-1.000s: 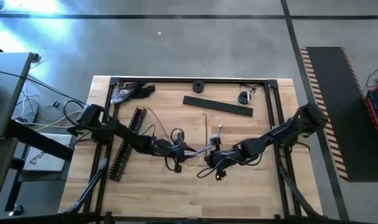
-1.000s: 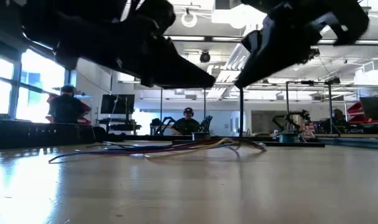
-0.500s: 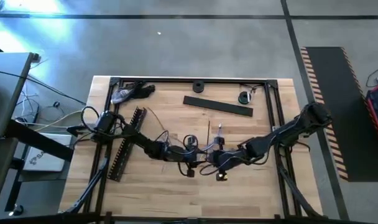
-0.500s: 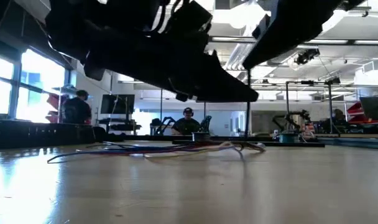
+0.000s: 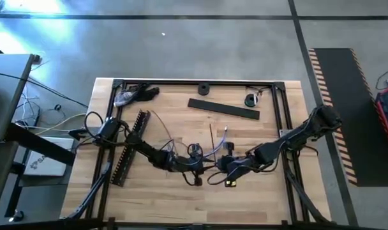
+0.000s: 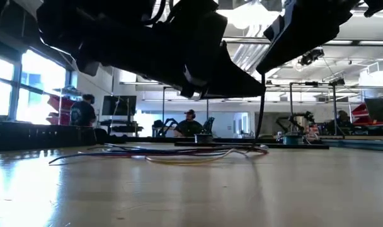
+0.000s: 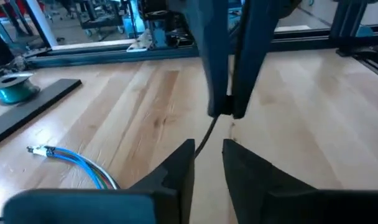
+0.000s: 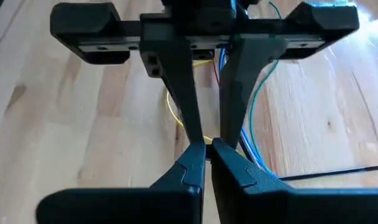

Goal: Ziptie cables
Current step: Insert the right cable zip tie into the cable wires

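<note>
- The cables [image 5: 213,148] lay loose mid-table, beneath and between both grippers.
- The left gripper [image 5: 203,171] faced the right gripper [image 5: 221,167], tips nearly meeting.
- The left gripper's fingers stood narrowly apart around a thin black zip tie [image 7: 204,135], the right gripper's nearly closed; whether either grasped it was unclear.
- A black strip [image 5: 223,108] lay farther back.

The pale wooden table top [image 5: 181,198] is made of butcher-block planks with visible grain, smooth and with a soft satin sheen that mirrors light in the low view. The thin coloured cables [image 6: 172,152] look plastic-sheathed, smooth and slightly glossy. The long flat black slotted strip [image 5: 131,147] looks like matt plastic, as does the plain black flat bar [image 5: 223,108]. The left gripper's dark fingers [image 7: 183,171] and the right gripper's dark fingers [image 8: 186,171] look like matt moulded plastic. The black frame rails [image 5: 194,82] look like metal.
</note>
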Robot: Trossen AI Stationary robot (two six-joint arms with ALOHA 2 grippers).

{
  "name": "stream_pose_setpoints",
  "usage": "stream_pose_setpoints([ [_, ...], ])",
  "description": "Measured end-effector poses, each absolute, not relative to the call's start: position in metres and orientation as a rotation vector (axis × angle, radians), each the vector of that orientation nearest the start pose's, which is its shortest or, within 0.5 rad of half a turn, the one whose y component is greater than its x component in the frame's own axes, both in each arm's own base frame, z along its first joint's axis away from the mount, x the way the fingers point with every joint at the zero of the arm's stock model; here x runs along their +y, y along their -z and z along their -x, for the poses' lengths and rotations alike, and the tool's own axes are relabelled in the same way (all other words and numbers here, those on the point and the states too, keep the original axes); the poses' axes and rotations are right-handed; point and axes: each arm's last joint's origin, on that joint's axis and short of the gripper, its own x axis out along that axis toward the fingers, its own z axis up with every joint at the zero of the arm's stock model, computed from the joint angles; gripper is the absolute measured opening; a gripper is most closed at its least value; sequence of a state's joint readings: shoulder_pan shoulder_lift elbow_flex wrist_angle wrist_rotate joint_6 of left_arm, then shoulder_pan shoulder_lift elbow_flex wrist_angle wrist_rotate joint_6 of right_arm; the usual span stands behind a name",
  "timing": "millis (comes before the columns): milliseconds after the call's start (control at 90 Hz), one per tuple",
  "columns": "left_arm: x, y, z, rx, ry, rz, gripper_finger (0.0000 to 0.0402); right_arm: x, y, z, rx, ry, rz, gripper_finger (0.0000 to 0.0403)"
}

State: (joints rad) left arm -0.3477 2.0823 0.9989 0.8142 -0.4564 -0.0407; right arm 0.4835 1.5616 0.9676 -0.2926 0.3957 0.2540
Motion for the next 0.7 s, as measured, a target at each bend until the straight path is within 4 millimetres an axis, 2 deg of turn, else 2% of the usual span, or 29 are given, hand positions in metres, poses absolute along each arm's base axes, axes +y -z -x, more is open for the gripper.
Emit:
stream_pose_setpoints([
  [122,-0.1267,-0.1203,-0.3873,0.247,-0.110,-0.075,0.0054,0.1359,-0.2074,-0.2835,0.793,0.033,0.138,0.0000],
  [456,-0.1245,-0.1274,-0.3941,0.222,-0.145,-0.092,0.0098,0.1364,-0.2084,-0.2846,0.777,0.036,0.123,0.0000],
  [700,-0.1273,-0.1276,-0.3949,0.233,-0.133,-0.131,0.0069,0.1363,-0.2083,-0.2846,0.778,0.037,0.122,0.0000],
])
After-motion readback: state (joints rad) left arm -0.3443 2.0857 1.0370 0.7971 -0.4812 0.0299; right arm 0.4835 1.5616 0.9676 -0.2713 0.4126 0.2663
